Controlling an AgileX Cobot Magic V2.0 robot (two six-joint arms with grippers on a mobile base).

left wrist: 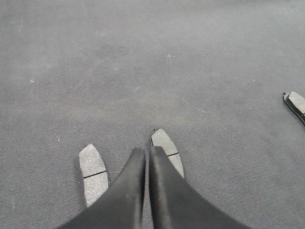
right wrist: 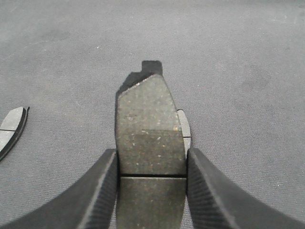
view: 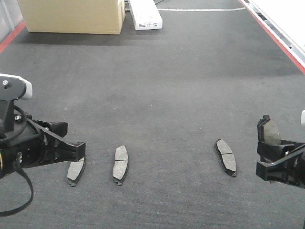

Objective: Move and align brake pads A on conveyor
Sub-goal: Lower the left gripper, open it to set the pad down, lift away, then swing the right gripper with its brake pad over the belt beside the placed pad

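Observation:
Three brake pads lie grey face up on the dark conveyor belt [view: 162, 86]: a left one [view: 76, 171], a middle one [view: 120, 164] and a right one [view: 226, 157]. My left gripper [view: 81, 151] is shut and empty, with its tips above the left pad. In the left wrist view its shut tips [left wrist: 147, 152] hover between the left pad [left wrist: 93, 174] and the middle pad [left wrist: 167, 145]. My right gripper [view: 269, 152] is shut on the fourth pad [view: 272, 131], holding it by its long edges above the belt [right wrist: 147, 129]. The middle pad on the belt shows at the left edge of the right wrist view [right wrist: 12, 126].
A cardboard box [view: 74, 14] and a long white box [view: 145, 14] stand at the belt's far end. Red edge strips run along the right [view: 274, 36] and left [view: 9, 38]. A light grey sliver [right wrist: 184, 126] shows behind the held pad; I cannot tell what it is.

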